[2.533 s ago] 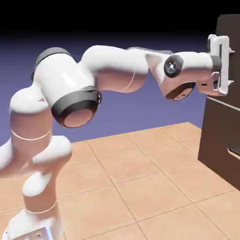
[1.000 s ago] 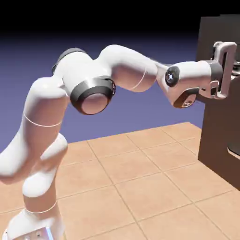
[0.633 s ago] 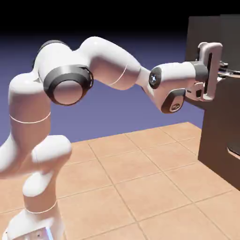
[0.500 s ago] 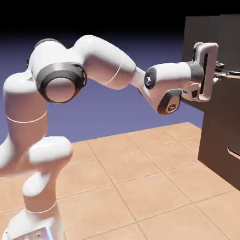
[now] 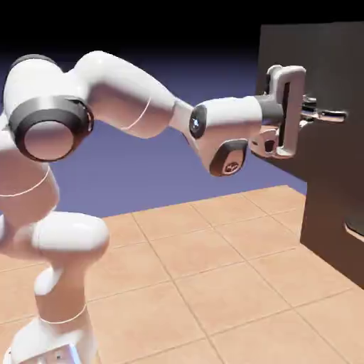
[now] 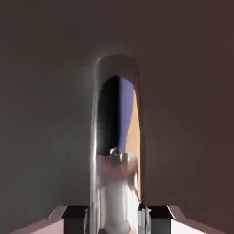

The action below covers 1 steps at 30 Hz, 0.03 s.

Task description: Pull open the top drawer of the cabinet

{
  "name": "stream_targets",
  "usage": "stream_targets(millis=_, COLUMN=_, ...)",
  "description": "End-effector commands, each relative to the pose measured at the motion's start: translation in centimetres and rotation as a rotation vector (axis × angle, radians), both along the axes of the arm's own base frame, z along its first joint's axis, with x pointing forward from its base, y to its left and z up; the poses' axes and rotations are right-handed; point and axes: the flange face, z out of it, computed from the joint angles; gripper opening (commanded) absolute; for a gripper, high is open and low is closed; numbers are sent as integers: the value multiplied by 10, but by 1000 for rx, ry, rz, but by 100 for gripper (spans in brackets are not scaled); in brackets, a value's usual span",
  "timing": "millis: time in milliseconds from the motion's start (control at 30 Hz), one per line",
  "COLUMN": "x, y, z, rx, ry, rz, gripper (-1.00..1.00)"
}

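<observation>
The tall dark brown cabinet [image 5: 334,206] stands at the exterior view's right. Its top drawer [image 5: 320,64] juts out to the left, well past the lower section. A thin metallic bar handle [image 5: 335,114] shows at my gripper [image 5: 311,114], which reaches in level from the left. In the hand view the shiny handle [image 6: 116,137] runs upright between the two grey fingertips [image 6: 73,215]. The tips of my gripper [image 6: 115,218] press on it from either side, so it is closed on the handle.
The lower section carries a dark curved handle [image 5: 353,229] at the picture's right edge. A tan tiled floor [image 5: 213,284] spreads below the arm. The arm's elbow and forearm [image 5: 135,99] arch across the upper left.
The hand has drawn back to the left and the top drawer has come out with it. The jaws, shut on the handle before, are still shut on it.
</observation>
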Motion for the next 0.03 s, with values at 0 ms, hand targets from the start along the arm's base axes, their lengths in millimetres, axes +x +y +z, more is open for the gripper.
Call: stream_targets(millis=0, x=-7, y=-1, z=-1, rx=4, ry=2, rz=0, gripper=100)
